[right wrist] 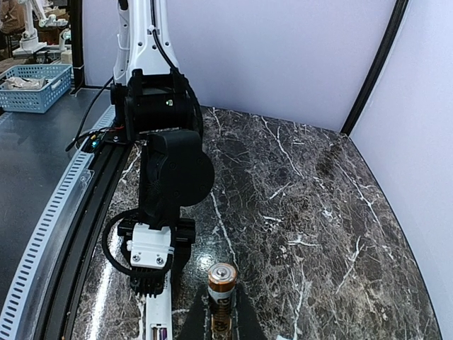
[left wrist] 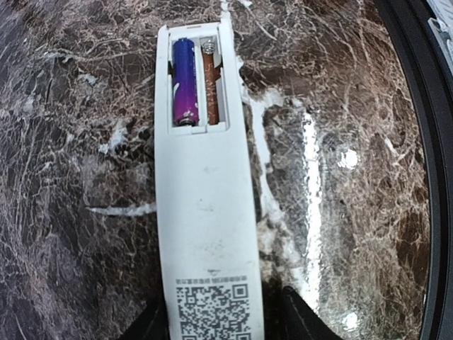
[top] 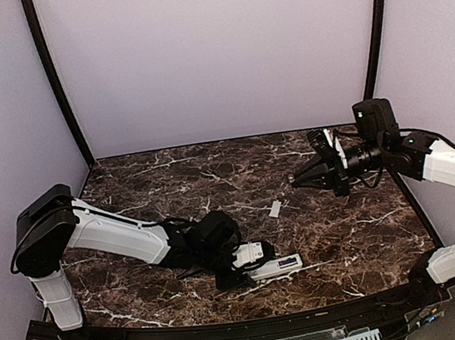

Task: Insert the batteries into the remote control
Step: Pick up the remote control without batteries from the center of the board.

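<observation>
Near the table's (top: 347,246) 6 o'clock edge, the left gripper (left wrist: 218,312) closes around the remote control's (top: 278,266) end, purple battery (left wrist: 184,81) seated; the right gripper (right wrist: 221,322), raised at 2 o'clock, well apart, pinches a copper-topped battery (right wrist: 221,283)

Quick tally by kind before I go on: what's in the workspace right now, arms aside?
Batteries: 2 (purple battery seated in the remote's compartment; copper-topped battery in the right gripper)
Remote control: 1
Small pale loose piece, perhaps the cover: 1
Total: 4
</observation>
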`<action>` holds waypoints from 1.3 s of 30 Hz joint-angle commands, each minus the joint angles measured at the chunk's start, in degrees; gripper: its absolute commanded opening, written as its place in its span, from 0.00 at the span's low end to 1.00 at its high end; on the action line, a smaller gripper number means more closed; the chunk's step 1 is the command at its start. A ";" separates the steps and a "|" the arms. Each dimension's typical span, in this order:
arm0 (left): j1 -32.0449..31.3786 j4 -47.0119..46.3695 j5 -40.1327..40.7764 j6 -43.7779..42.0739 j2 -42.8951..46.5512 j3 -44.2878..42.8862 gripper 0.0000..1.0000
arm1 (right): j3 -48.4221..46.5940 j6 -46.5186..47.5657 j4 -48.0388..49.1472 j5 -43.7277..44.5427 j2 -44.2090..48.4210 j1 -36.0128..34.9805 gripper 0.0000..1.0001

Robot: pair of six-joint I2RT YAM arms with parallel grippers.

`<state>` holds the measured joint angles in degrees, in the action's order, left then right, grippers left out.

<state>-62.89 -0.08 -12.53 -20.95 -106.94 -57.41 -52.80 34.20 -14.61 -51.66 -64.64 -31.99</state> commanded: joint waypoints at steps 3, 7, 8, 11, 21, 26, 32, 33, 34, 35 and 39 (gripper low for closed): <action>-0.21 4.29 0.36 -1.86 -0.90 -0.54 0.34 | 0.72 0.61 -0.11 0.97 -0.35 -0.52 0.00; -0.35 4.99 1.19 -2.16 -0.52 -1.02 0.16 | 0.63 0.27 -0.30 1.59 -0.48 -0.53 0.00; -0.40 5.00 2.23 -2.23 -0.09 -1.17 0.13 | 0.55 -0.05 -0.33 1.96 -0.53 -0.53 0.00; -0.43 4.76 6.32 -3.48 2.60 -1.19 0.00 | 0.12 -1.05 -0.37 3.95 -0.70 -0.53 0.00; -0.65 -5.83 23.60 -22.38 19.66 6.88 0.00 | -0.41 -4.81 2.87 11.09 -0.45 0.04 0.00; -1.21 -2.76 26.87 -30.49 23.75 7.22 0.00 | -0.57 -5.63 2.64 11.69 -0.68 0.08 0.00; -1.92 -1.05 30.07 -34.06 24.78 6.75 0.00 | -0.18 -5.85 2.83 11.21 -0.16 0.08 0.00; -2.18 -0.97 30.22 -34.19 24.94 6.72 0.00 | -0.20 -5.76 2.66 11.03 0.00 0.11 0.00; -2.34 -0.98 30.69 -34.61 25.11 6.74 0.00 | -0.10 -5.54 2.52 10.73 0.08 0.09 0.00; -2.68 -1.02 30.93 -34.82 25.15 6.76 0.00 | -0.04 -5.34 2.38 10.56 0.17 0.09 0.00; -3.10 -0.32 31.72 -34.73 24.99 7.06 0.00 | 0.32 -5.17 2.46 10.33 0.13 0.09 0.00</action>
<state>-65.43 -1.78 17.58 -54.41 -83.70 -51.44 -52.58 29.30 -13.32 -40.69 -65.04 -31.88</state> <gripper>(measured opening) 0.354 0.045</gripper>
